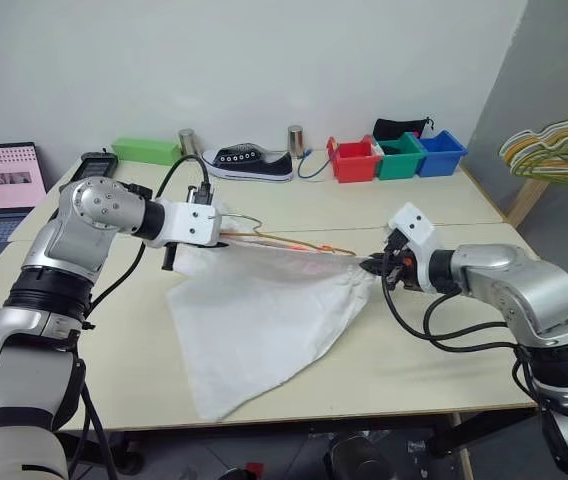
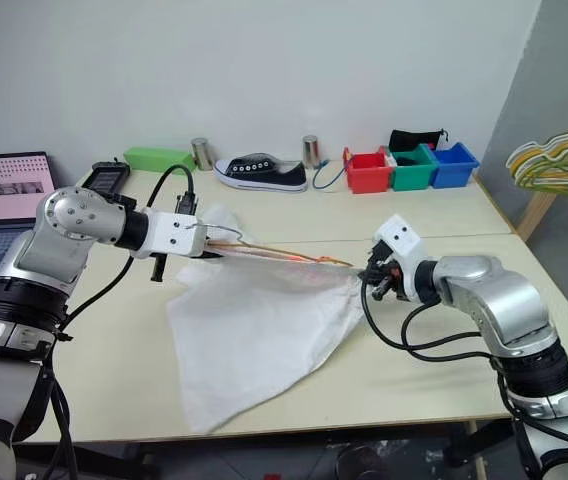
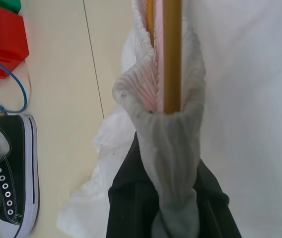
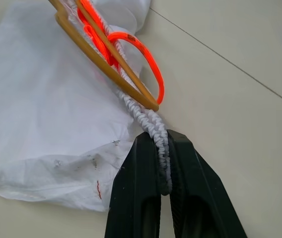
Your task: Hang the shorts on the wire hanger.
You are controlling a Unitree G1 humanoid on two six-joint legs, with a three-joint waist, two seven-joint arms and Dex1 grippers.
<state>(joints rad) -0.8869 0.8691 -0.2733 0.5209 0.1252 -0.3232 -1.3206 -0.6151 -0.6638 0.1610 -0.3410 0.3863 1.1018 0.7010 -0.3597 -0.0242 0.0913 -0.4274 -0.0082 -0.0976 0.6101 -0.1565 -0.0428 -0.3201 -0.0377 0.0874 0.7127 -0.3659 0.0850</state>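
Status: the shorts (image 1: 259, 325) are stretched between both arms at the centre of the frame, above the surface (image 1: 434, 350); the waistband runs as a taut line from the left gripper (image 1: 222, 228) at centre left to the right gripper (image 1: 372, 264) at centre right, and the remaining fabric hangs below it in a triangle whose lower point rests on the surface toward the lower left.

Jaw state: the left jaws are clenched on the gathered waistband end, as the left wrist view shows, with fabric bunched between the black fingers (image 3: 131, 198); the right jaws are clenched on the opposite waistband end, the elastic pinched between the two fingers (image 4: 146, 173).

Hanger position: the wire hanger (image 1: 294, 243) lies along the stretched waistband between the two grippers; in the left wrist view its yellow-orange wire (image 3: 171, 54) enters the waistband opening; in the right wrist view its corner (image 4: 148, 101) protrudes just beside the gripped elastic.

Progress, as a judgement: insertion of the hanger into the waistband appears only partly complete; whether the silver hook is free of the fabric cannot be determined. Remaining: bring the hanger's right corner into the waistband; confirm the shorts sit securely on the hanger; release both waistband ends; leave the garment supported by the hanger alone.
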